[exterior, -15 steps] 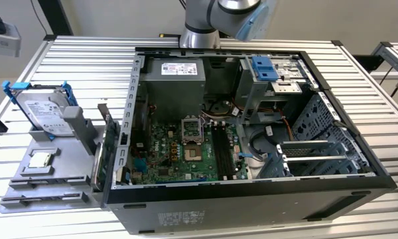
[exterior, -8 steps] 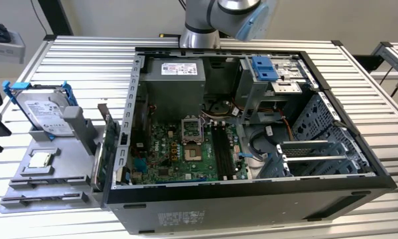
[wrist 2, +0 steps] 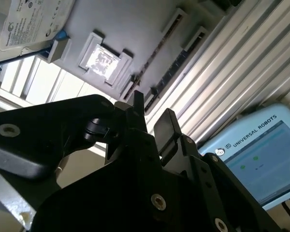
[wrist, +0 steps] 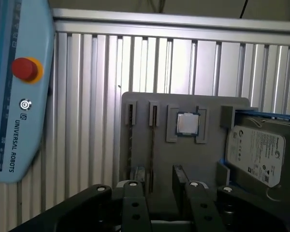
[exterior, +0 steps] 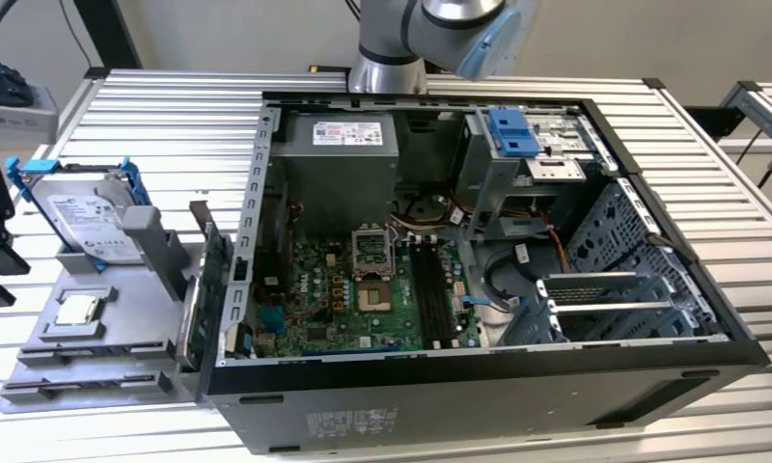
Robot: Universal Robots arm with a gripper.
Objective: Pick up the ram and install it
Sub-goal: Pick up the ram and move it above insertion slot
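- The black two-fingered end effector (wrist 2: 152, 110) (wrist: 158, 178) is hanging over a flat grey plastic tray (wrist: 210, 108) (wrist 2: 135, 24). Its fingers (wrist 2: 167, 124) are standing apart and nothing is sitting between them.
- The ram (wrist: 152, 150) (wrist 2: 157, 53) is showing as a thin long strip seen edge-on. It is standing in one of the two narrow grooves of the tray, below and just ahead of the fingertips. In the first wrist view it is running toward the gap between them. I cannot tell its colour, and the fingers are not touching it.
- A small square silver chip (wrist: 187, 124) (wrist 2: 101, 60) is lying in its own pocket of the tray, just beside the ram's groove, on the far side of it from the second groove.
- A silver hard drive in a blue frame (wrist: 258, 154) (exterior: 90, 222) is resting further along the tray, beyond the chip.
- A light blue control tablet with a red round button (wrist: 19, 96) is lying on the ribbed aluminium worktop (wrist: 87, 96), well apart from the tray on the grooves' side.
- In the exterior view, an open black computer case (exterior: 489, 386) is standing on the worktop at the exterior view's right of the tray. Inside it, a green motherboard (exterior: 347, 299) is carrying long black memory slots (exterior: 431, 289).
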